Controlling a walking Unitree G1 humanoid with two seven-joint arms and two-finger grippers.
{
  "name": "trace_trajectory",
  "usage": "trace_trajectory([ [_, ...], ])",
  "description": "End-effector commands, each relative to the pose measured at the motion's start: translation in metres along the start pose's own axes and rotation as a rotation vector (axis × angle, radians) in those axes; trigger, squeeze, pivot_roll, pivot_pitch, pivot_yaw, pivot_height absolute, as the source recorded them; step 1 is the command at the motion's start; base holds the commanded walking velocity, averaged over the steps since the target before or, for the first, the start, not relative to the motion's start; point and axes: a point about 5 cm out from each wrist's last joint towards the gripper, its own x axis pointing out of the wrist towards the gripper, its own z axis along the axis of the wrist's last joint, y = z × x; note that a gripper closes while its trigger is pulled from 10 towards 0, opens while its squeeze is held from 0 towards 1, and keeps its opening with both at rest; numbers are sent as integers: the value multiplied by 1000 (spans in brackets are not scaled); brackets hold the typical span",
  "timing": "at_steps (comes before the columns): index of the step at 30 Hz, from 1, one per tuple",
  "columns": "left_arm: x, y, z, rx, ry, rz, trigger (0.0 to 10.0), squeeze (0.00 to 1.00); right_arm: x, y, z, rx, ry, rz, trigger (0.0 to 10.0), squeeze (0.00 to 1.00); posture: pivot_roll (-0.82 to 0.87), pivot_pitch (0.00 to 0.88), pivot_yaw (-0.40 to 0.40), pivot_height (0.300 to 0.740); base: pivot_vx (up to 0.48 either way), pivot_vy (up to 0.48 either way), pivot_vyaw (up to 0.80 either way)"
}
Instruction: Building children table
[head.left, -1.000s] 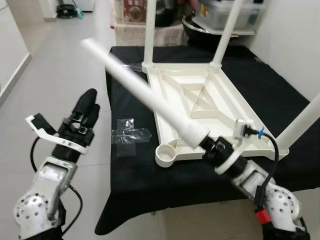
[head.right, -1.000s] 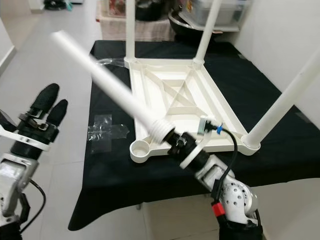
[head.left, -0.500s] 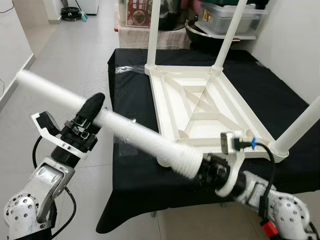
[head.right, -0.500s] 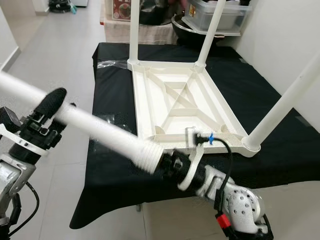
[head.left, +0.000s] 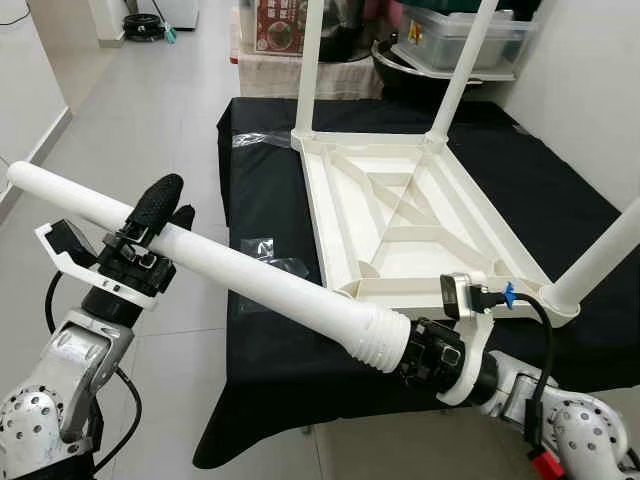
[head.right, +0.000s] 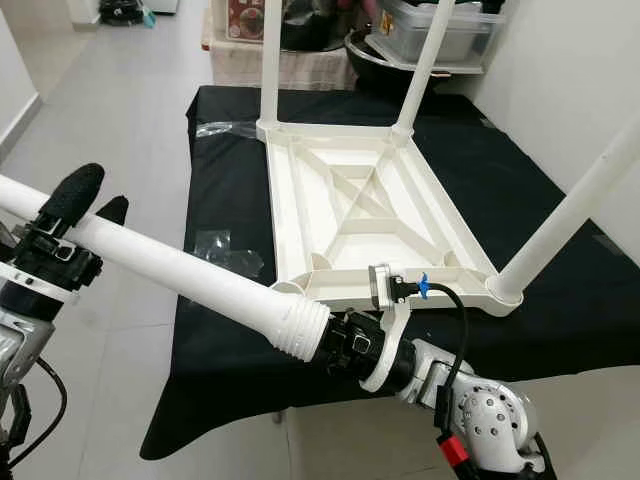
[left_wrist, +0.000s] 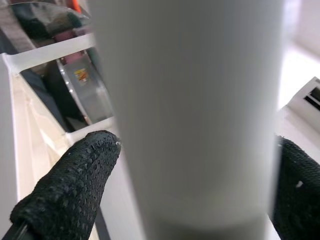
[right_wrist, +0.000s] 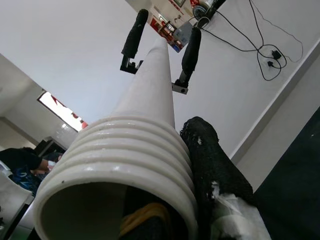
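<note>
1. Low in the head views, right of centre, the right gripper (head.left: 425, 352) is clamped on the ribbed, threaded end of a loose white table leg (head.left: 250, 280); one black finger (right_wrist: 210, 165) lies pressed along the threads in its wrist view.
2. The leg runs from that grip up and leftward across the frame, off the left edge of the black-covered table (head.left: 270, 390) and out over the grey floor (head.left: 130, 110).
3. At the left of the frame the left gripper (head.left: 165, 208) straddles the leg near its plain end, a finger (left_wrist: 75, 185) on each side of the tube; I cannot tell whether they press on it.
4. Beyond, at mid-frame, the white children's tabletop (head.left: 400, 200) lies upside down on the black cloth, three legs already standing up from its corners.
5. A clear plastic wrapper (head.right: 225, 255) lies on the cloth left of the tabletop.
6. At the top of the frame sit a storage bin (head.left: 470, 35) and dark pots.
</note>
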Motion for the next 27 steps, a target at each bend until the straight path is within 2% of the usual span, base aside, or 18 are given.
trace_trajectory([
  [1, 4, -8, 0, -3, 0, -50, 10000, 0, -1, 1, -6, 26, 41, 25, 0, 0, 88, 39, -107, 740, 0, 0, 0],
  [2, 5, -8, 0, -3, 0, -52, 10000, 0, -1, 1, -6, 29, 41, 24, 0, 0, 88, 39, -107, 740, 0, 0, 0],
  [3, 4, -8, 1, -12, -13, -57, 4196, 0, -1, 3, -7, 31, 46, 33, 0, 0, 85, 35, -106, 740, 0, 0, 0],
  [4, 4, -8, 1, -12, -13, -57, 4196, 0, -1, 3, -7, 31, 46, 33, 0, 0, 85, 35, -106, 740, 0, 0, 0],
  [5, 4, -9, 2, -24, -26, -62, 392, 0, -1, 4, -7, 34, 49, 41, 0, 0, 85, 35, -106, 740, 0, 0, 0],
  [6, 4, -8, 4, -35, -44, -60, 0, 0, -2, 5, -9, 30, 62, 43, 0, 0, 82, 34, -105, 740, 0, 0, 0],
  [14, 4, -6, 5, -55, -66, -55, 0, 0, -3, 6, -10, 28, 68, 44, 0, 0, 75, 28, -102, 740, 0, 0, 0],
  [18, 3, -1, 0, -78, -74, -28, 0, 0, -4, 5, -9, 14, 54, 33, 0, 0, 74, 25, -101, 740, 0, 0, 0],
  [27, 3, 0, 1, -106, -113, -16, 0, 0, -1, 3, -4, -7, 10, 36, 0, 0, 76, 21, -103, 740, 0, 0, 0],
])
